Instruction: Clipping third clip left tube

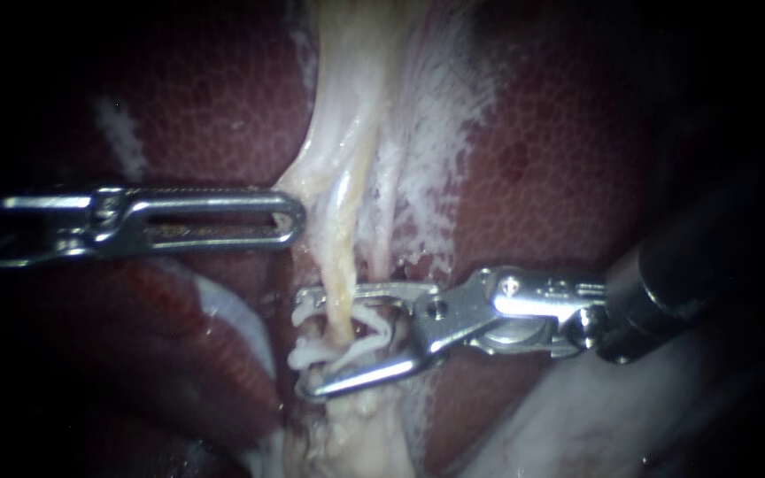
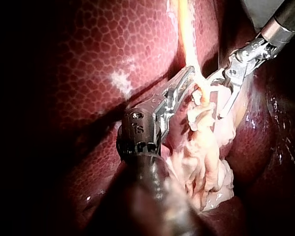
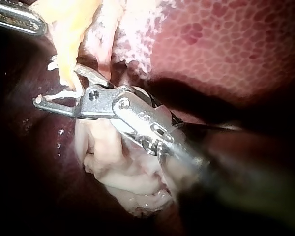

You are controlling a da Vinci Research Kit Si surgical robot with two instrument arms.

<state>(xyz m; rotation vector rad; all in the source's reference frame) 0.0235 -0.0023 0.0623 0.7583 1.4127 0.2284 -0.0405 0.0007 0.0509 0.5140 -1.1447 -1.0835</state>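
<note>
Endoscope: the left instrument [image 1: 292, 217] has its jaws lying together, holding the edge of the pale tissue, tip against the tube [image 1: 340, 265]; the right instrument [image 1: 307, 343] grips a white clip [image 1: 381, 329], jaws apart on either side of the tube. Both wrist views show that clip spread around the tube

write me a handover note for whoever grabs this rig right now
Silver slotted left instrument: shut on the edge of the pale tissue sheet beside the tube.
Silver right instrument: holds an open white plastic clip astride the yellowish left tube, over the dark red liver.
Done: clip positioned around the tube.
Left: close it, release, withdraw. White bits near its tip may be other clips; count unclear.
</note>
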